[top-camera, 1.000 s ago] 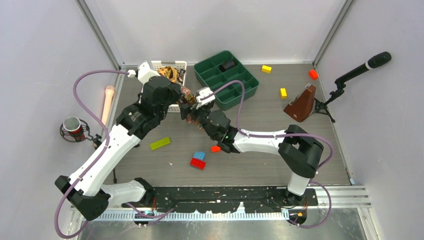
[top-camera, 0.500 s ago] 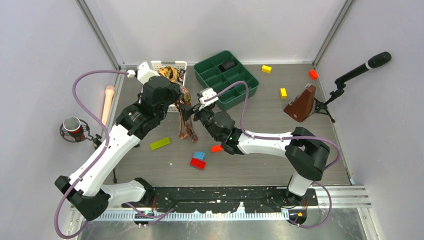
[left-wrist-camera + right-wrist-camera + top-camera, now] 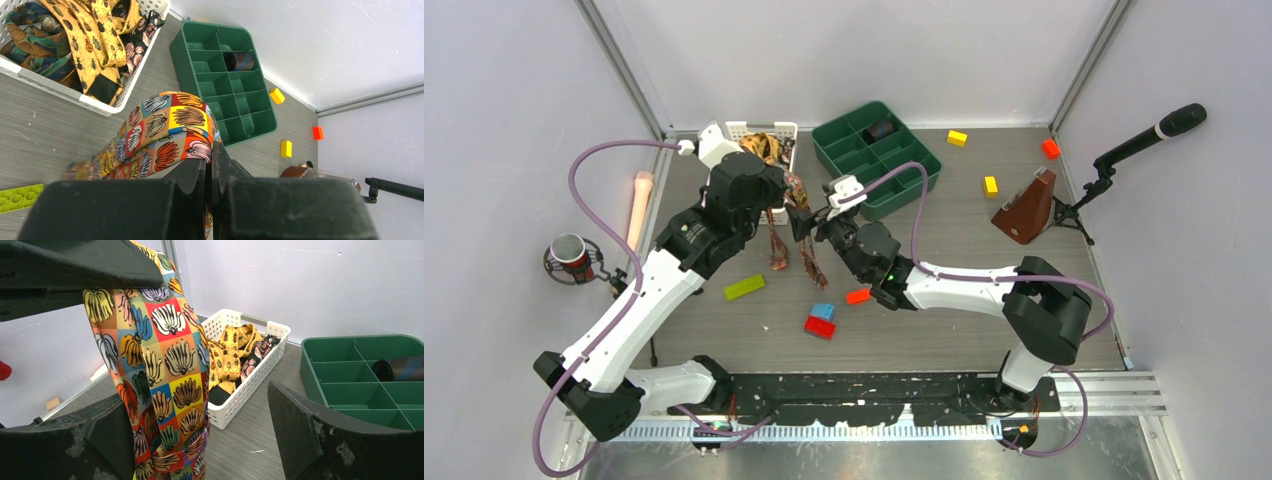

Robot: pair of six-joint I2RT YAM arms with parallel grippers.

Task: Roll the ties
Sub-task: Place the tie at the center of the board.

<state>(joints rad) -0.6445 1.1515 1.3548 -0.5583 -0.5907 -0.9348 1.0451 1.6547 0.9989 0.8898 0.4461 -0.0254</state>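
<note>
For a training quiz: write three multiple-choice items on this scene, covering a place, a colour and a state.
1. The dark roll lies in: A the basket; B the green tray; C the table.
2. The long flat brick is: A lime; B red; C blue.
3. The left hand is: A open; B shut on nothing; C shut on the hanging tie.
Answers: B, it sits in a tray compartment; A, its studs show lime; C, it pinches the fabric.

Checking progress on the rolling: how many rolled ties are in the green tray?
1. The rolled tie lies in a compartment near the green tray's far corner; the other compartments look empty in the left wrist view.
</note>
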